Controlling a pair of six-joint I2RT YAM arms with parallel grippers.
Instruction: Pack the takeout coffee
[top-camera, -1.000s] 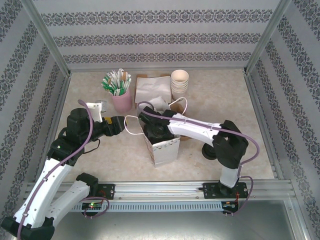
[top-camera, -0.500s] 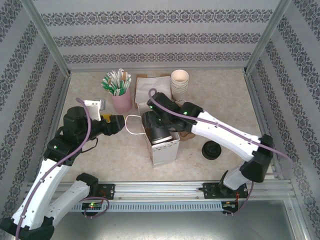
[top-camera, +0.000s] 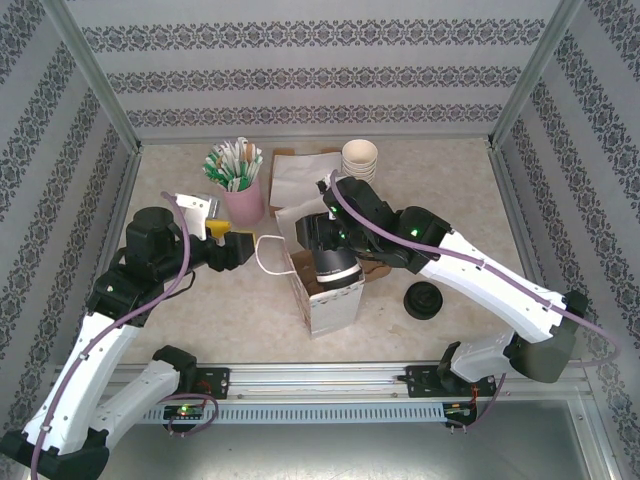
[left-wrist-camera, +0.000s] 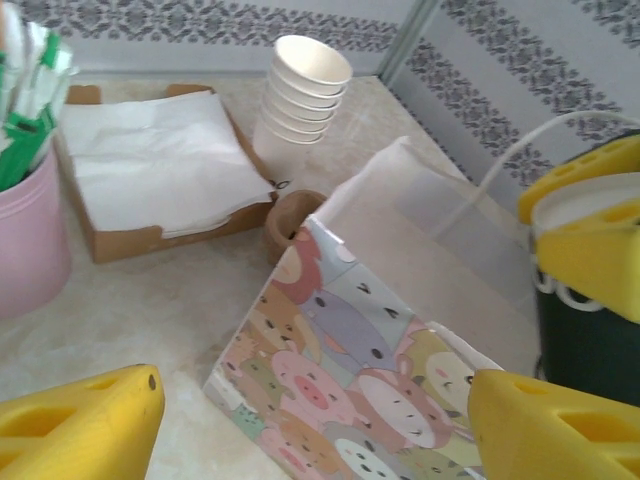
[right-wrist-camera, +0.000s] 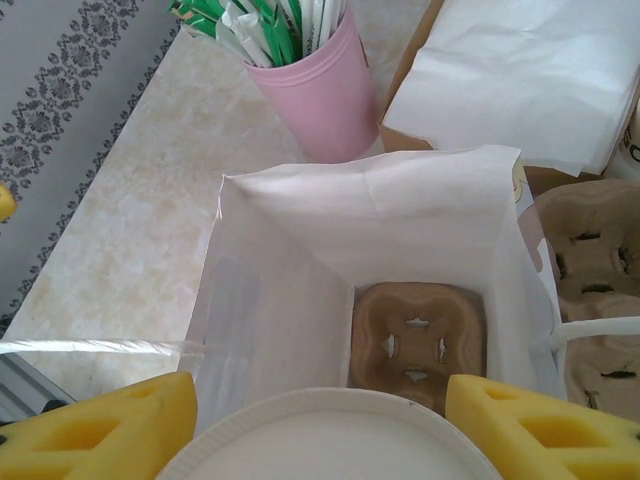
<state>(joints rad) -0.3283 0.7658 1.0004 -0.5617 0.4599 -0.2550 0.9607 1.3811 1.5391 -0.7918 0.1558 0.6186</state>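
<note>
At the open mouth of the bag (top-camera: 335, 310), grips a cup (left-wrist-camera: 585, 320) in the right gripper (right-wrist-camera: 320, 440): fingers closed on either side of its white base, dark green body upside down. Looks down past that base to the carrier (right-wrist-camera: 417, 345) on the bag floor, which sits nearer the bag's right wall in the wrist view. Calls, at a guess, for a plumb descent with a slight shift toward the carrier, clear of the paper walls.

Finds a low black round object on the table to the right of the bag. Places it apart from the bag, near the right forearm, and well apart from the left gripper (left-wrist-camera: 315, 400). Favours the right arm for it, as a judgement, once that gripper is free.

Shows the left fingers spread wide with nothing between them, facing the bag's printed side. Cannot tell whether the handle (right-wrist-camera: 100, 346) touches them.
</note>
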